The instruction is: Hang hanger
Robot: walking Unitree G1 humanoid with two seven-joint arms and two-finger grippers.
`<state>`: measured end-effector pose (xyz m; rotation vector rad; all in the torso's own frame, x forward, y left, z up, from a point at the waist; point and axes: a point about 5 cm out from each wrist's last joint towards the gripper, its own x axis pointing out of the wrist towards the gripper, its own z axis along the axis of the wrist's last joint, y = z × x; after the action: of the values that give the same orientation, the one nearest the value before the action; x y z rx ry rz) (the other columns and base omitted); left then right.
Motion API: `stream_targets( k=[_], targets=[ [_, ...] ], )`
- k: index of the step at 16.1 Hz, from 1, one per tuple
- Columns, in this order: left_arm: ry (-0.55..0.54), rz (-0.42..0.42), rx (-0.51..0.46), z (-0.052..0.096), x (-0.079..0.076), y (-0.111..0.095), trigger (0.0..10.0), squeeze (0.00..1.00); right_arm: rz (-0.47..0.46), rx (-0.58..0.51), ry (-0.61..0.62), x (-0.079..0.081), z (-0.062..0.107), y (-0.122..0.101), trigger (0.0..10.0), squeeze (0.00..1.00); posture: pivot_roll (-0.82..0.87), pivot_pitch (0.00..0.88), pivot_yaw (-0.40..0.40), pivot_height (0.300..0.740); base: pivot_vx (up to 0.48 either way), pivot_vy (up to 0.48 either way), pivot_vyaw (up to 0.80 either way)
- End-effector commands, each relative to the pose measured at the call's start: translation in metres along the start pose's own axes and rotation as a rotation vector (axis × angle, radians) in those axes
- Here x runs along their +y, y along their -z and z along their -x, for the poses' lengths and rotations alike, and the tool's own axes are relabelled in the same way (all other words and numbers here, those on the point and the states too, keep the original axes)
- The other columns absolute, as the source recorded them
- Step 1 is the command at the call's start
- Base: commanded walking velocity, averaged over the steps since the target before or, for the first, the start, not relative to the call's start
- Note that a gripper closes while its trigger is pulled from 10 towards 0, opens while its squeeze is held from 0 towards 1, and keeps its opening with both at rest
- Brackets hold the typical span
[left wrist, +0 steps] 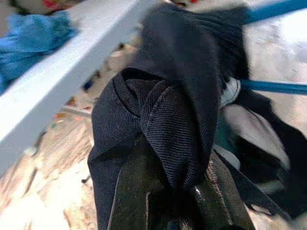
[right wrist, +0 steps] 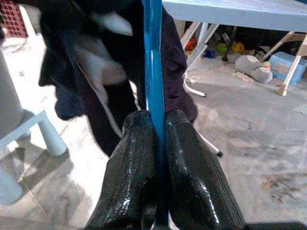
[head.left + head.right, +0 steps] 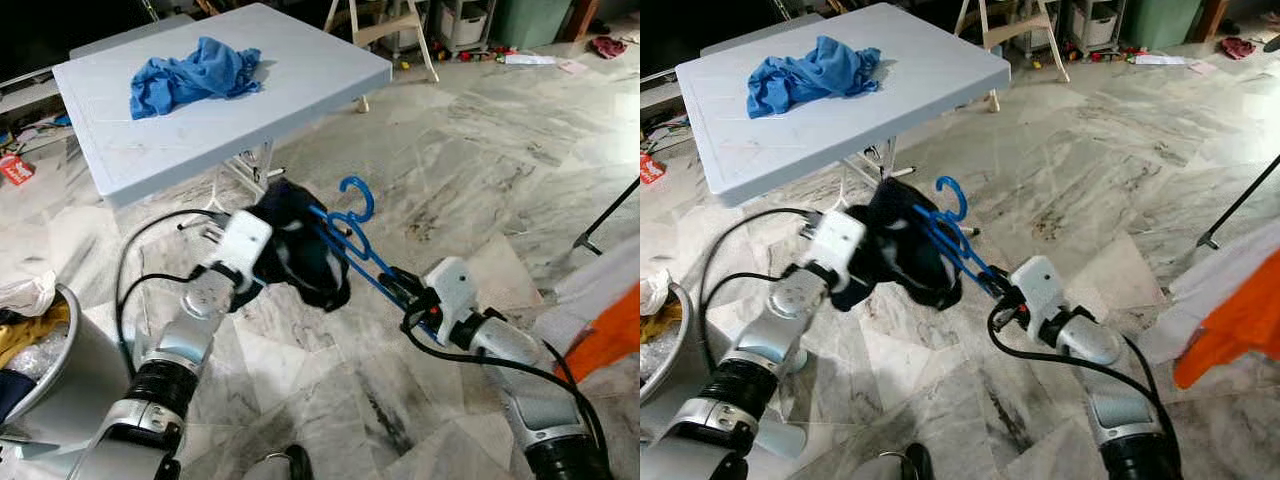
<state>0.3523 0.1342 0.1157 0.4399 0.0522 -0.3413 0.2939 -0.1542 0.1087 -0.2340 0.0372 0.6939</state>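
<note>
Left eye view shows the blue plastic hanger (image 3: 352, 240) held high over the grey-veined marble floor (image 3: 470, 150), just off centre toward 12 o'clock, its hook curling up toward the white folding table (image 3: 300, 80) at 11 o'clock, where a crumpled blue cloth (image 3: 190, 75) lies. A dark ribbed garment (image 3: 300, 255) is bunched on the hanger's left end; the left gripper (image 3: 262, 262) at 9 o'clock pinches it, while the right gripper (image 3: 405, 290) at 4 o'clock grips the hanger's bar. Right eye view adds an orange cloth (image 3: 1240, 320) at 4 o'clock, possibly hanging laundry, though no rail is clear. Left wrist view shows the black fingers (image 1: 144, 201) closed on a thick fold of the garment. Right wrist view shows the two fingers (image 2: 136, 163) shut tight on the thin blue bar. The risks, as I judge them: the bar could pivot or slide between the smooth pads, the lopsided garment could slip off if the arms pull apart, and the hook could snag the table edge.
</note>
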Motion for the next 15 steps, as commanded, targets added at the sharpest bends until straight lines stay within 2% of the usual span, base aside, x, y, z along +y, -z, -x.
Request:
stream_targets(
  k=[1,2,3,5,9,15],
  targets=[
    [0.030,-0.019,0.029,0.001,-0.001,0.005,10.0,0.00,0.006,-0.081,-0.052,0.007,-0.003,-0.015,10.0,0.00,-0.12,0.108,0.158,0.740,0.000,0.000,0.00],
    [0.040,-0.030,0.022,0.000,-0.003,0.004,10.0,0.00,-0.003,-0.082,-0.101,0.013,-0.002,-0.015,10.0,0.00,-0.12,0.109,0.158,0.740,0.000,0.000,0.00],
    [0.040,-0.030,0.022,0.000,-0.003,0.004,10.0,0.00,-0.003,-0.082,-0.101,0.013,-0.002,-0.015,10.0,0.00,-0.12,0.109,0.158,0.740,0.000,0.000,0.00],
    [0.030,-0.044,0.004,-0.003,0.003,-0.002,10.0,0.00,-0.030,-0.064,-0.214,0.024,0.006,-0.011,10.0,0.00,-0.13,0.108,0.157,0.740,0.000,0.000,0.00],
    [-0.012,-0.080,-0.016,-0.002,0.024,-0.009,10.0,0.00,-0.010,0.018,-0.303,0.027,0.019,0.003,10.0,0.00,-0.12,0.105,0.155,0.740,0.000,0.000,0.00],
    [-0.019,-0.121,-0.015,0.000,0.042,-0.012,10.0,0.00,-0.072,0.006,-0.428,0.045,0.019,-0.001,10.0,0.00,-0.11,0.105,0.155,0.740,0.000,0.000,0.00]
  ],
)
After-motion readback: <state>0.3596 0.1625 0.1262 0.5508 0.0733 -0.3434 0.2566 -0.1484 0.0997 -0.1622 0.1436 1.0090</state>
